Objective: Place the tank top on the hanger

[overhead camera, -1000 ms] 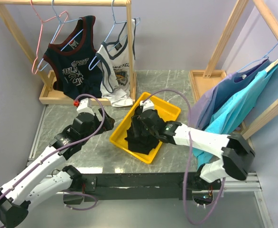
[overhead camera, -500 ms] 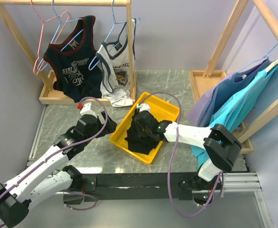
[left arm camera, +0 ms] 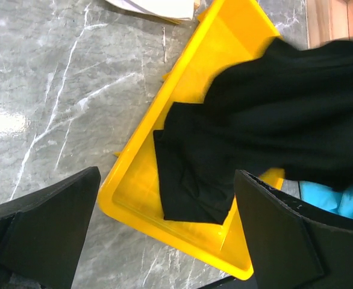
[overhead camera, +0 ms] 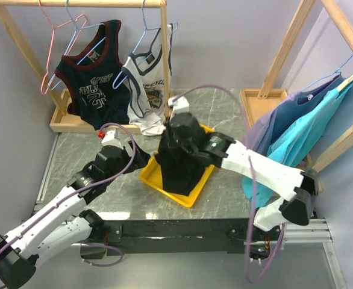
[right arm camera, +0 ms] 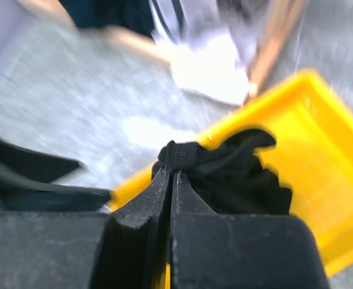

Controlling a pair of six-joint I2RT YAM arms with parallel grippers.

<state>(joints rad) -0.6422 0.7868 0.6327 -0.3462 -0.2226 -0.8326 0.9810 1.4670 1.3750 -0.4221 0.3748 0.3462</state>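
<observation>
- While the right fingers (right arm camera: 143, 208) clamp the top (overhead camera: 179, 165), it hangs lengthwise toward 6 o'clock over the tray (overhead camera: 191, 195).
- Left fingers (left arm camera: 50, 229), spread open at 9 o'clock, are nearer to the hanger (overhead camera: 55, 51) at 10 o'clock.

I see the tank top (overhead camera: 179, 171) as matt black cloth, the tray (overhead camera: 150, 174) as glossy yellow plastic, the desk (overhead camera: 71, 153) polished grey marble-look, the rack (overhead camera: 104, 3) bare wood.

White glossy links and black joints form the left arm (overhead camera: 51, 218) and right arm (overhead camera: 264, 170), each trailing a looping purple cable (overhead camera: 212, 87), with broad matte-black fingers (left arm camera: 44, 229) on the left end effector (left arm camera: 167, 174).
</observation>
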